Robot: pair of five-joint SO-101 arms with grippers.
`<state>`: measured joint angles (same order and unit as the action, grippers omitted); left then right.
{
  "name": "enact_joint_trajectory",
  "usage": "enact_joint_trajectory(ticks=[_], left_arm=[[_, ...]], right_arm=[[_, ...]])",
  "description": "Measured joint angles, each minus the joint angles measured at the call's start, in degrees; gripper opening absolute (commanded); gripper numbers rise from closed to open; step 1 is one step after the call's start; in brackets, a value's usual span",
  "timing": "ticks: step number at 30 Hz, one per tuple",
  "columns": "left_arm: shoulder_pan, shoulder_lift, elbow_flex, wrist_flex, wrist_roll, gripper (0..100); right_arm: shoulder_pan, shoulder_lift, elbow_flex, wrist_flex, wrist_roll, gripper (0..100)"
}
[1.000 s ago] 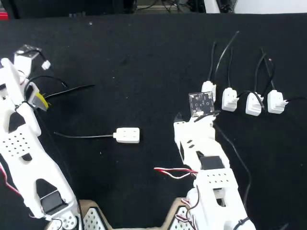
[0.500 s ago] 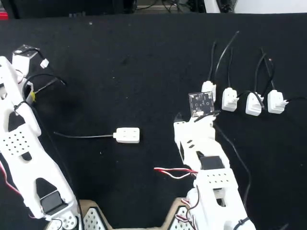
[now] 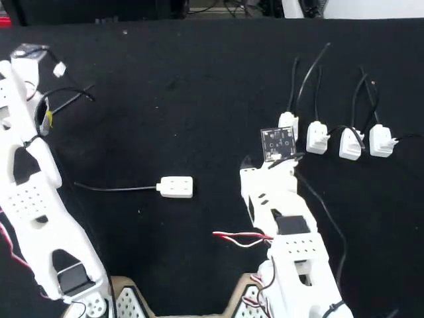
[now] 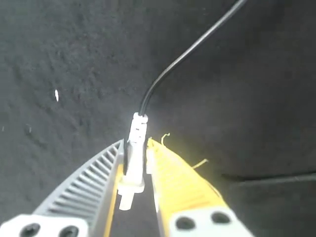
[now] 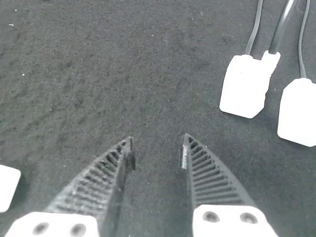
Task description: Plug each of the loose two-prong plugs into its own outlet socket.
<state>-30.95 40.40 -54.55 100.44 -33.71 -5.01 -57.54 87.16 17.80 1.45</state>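
I'm clamping my left tool (image 4: 136, 144) on a plug (image 4: 132, 170); its cable (image 4: 187, 54) is trailing away from it. My right tool (image 5: 155, 148) is hanging apart.

Your table (image 3: 199, 79) is spread with a matte black, felt-like cloth, evenly lit and flecked with small bits of pale lint. Past its far edge the room is dark. You can make out tangled cables (image 3: 228, 8) there, a white panel (image 3: 371, 6) toward the right corner, and a red sliver (image 3: 5, 22) at the left.
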Motion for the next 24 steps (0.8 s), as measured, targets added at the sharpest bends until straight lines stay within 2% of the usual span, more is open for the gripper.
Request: enact_joint_trajectory(ticks=[5, 9, 14, 19, 24], left_arm=[[6.2, -19.8, 23.0, -0.2, 0.9, 3], [12.0, -33.6, 44.6, -7.8, 1.2, 3], [22.5, -48.4, 68.0, -17.3, 5.6, 3], [33.8, -62.6, 84.4, -23.8, 7.5, 3], [45.4, -74.3, 95.2, -30.9, 8.0, 4]], right_arm=[[0.0, -0.9, 0.0, 0.0, 0.0, 14.9], [0.0, -5.9, -0.5, 4.6, 0.0, 14.9], [0.0, -17.2, -5.5, 20.4, 0.3, 15.1], [2.7, -29.9, -8.5, 40.1, 7.9, 15.2], [7.6, -40.0, -8.5, 47.9, 13.5, 15.2]])
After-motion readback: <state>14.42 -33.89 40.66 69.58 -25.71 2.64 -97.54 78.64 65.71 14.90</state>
